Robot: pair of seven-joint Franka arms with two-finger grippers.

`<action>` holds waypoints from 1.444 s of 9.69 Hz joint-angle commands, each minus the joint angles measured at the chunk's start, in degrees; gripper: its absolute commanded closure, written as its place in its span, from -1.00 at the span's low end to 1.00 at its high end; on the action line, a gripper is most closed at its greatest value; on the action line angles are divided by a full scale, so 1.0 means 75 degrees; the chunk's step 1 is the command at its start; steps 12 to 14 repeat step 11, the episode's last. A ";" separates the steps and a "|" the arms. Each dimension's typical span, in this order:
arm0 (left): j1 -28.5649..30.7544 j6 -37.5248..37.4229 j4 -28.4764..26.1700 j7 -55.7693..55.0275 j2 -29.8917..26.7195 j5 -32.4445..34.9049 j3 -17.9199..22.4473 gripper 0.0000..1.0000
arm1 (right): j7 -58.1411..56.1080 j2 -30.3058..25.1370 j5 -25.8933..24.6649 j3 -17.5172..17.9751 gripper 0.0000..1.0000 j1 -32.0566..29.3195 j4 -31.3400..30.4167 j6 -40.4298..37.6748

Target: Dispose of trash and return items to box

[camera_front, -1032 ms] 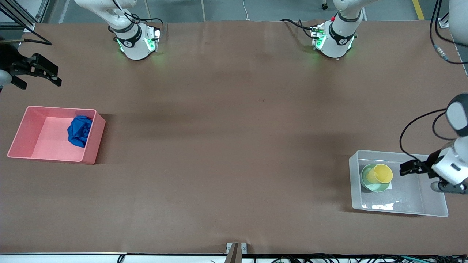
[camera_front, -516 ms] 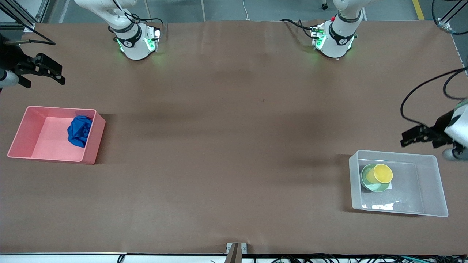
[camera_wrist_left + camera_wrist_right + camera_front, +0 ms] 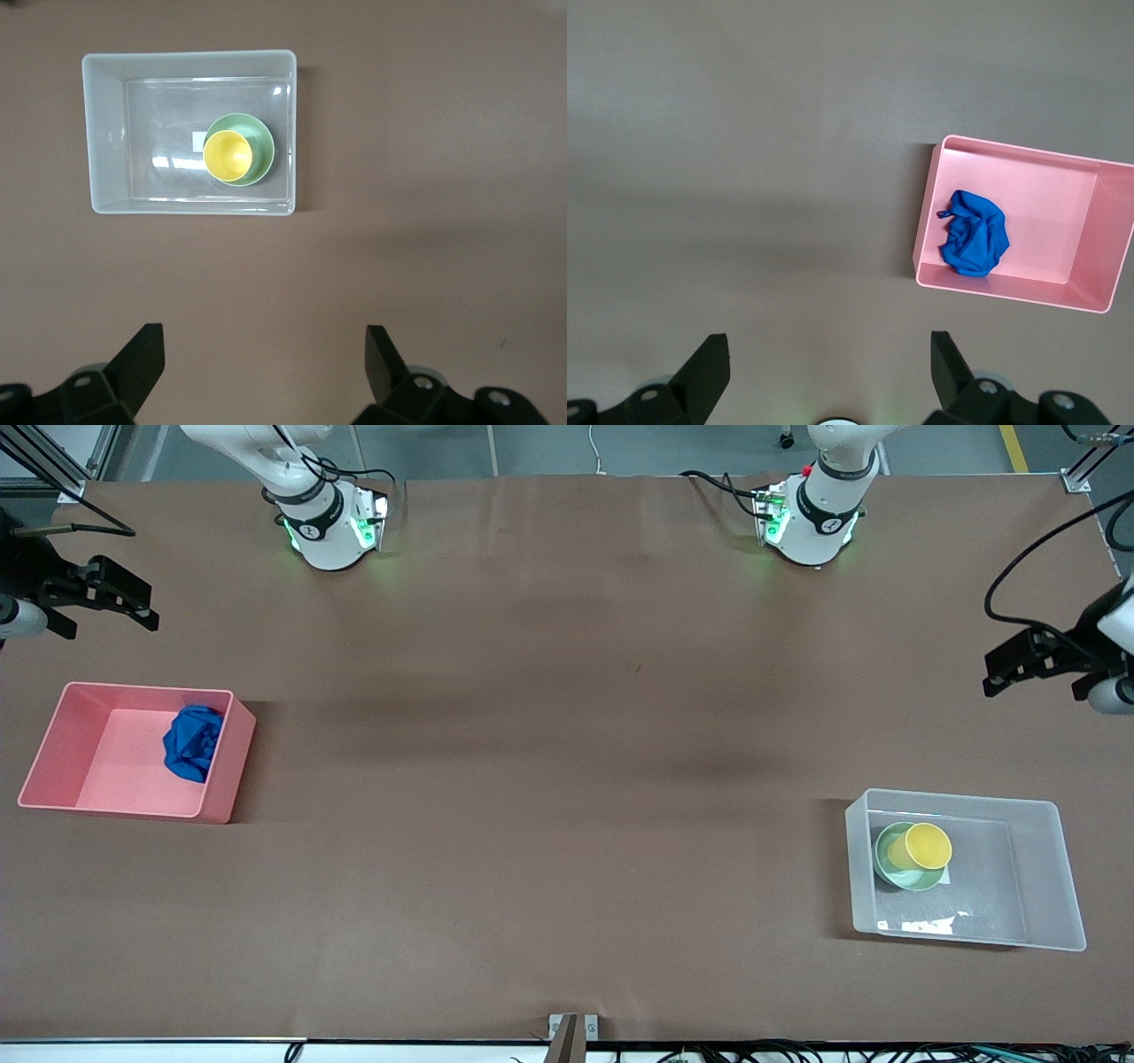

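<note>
Two bins: one at each end of the brown table (image 3: 567, 779), both well apart.
Clear box (image 3: 1045, 868): sits at the left arm's end, its long axis running along the table's length.
Yellow cup (image 3: 926, 846): stands upright, mouth up, nested in the green bowl (image 3: 895, 872) (the bowl's rim shows around it) at the box end toward the table's middle; a small white label (image 3: 198, 140) lies on the box floor just beside the bowl.
Pink bin (image 3: 53, 753): at the right arm's end, long axis likewise along the table.
Blue wad (image 3: 192, 741): crumpled inside the pink bin, against the wall toward the table's middle.
Left gripper (image 3: 1005, 666): empty, jaws spread wide, over bare table, clear of the box.
Right gripper (image 3: 133, 602): empty, jaws spread wide, over bare table, clear of the pink bin.
</note>
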 commanded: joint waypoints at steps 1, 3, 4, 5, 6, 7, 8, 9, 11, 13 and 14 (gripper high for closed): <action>-0.1130 -0.0109 -0.0686 0.0103 -0.0519 -0.0360 0.1268 -1.00 | 0.0116 -0.0037 0.0035 -0.0029 -1.00 0.0027 -0.0074 -0.0043; -0.1859 -0.0097 -0.1249 0.0138 -0.0930 -0.0783 0.2220 -1.00 | 0.0116 -0.0025 0.0035 -0.0029 -1.00 0.0027 -0.0074 -0.0032; -0.2001 -0.0016 -0.1577 0.0138 -0.1164 -0.0784 0.2316 -1.00 | 0.0116 -0.0025 0.0035 -0.0029 -1.00 0.0027 -0.0074 -0.0032; -0.2014 0.0124 -0.1916 0.0127 -0.1410 -0.0784 0.2317 -1.00 | 0.0116 -0.0025 0.0035 -0.0029 -1.00 0.0027 -0.0074 -0.0032; -0.2096 0.0218 -0.2279 0.0057 -0.1656 -0.0796 0.2317 -1.00 | 0.0116 -0.0025 0.0035 -0.0029 -1.00 0.0027 -0.0074 -0.0032; -0.2224 0.0335 -0.2480 -0.0048 -0.1821 -0.0796 0.2329 -1.00 | 0.0116 -0.0037 0.0035 -0.0029 -1.00 0.0027 -0.0097 -0.0032; -0.2237 0.0360 -0.2459 -0.0038 -0.1811 -0.0796 0.2329 -1.00 | 0.0116 -0.0037 0.0035 -0.0029 -1.00 0.0015 -0.0109 -0.0032; -0.2284 0.0348 -0.2389 -0.0014 -0.1776 -0.0761 0.2364 -1.00 | 0.0116 -0.0025 0.0035 -0.0041 -1.00 0.0015 -0.0109 -0.0020; -0.2296 0.0337 -0.2307 0.0010 -0.1741 -0.0749 0.2540 -1.00 | 0.0116 -0.0025 0.0035 -0.0029 -1.00 0.0027 -0.0109 0.0003; -0.2296 0.0337 -0.2307 0.0010 -0.1741 -0.0749 0.2540 -1.00 | 0.0116 -0.0025 0.0035 -0.0029 -1.00 0.0027 -0.0109 0.0003; -0.2296 0.0337 -0.2307 0.0010 -0.1741 -0.0749 0.2540 -1.00 | 0.0116 -0.0025 0.0035 -0.0029 -1.00 0.0027 -0.0109 0.0003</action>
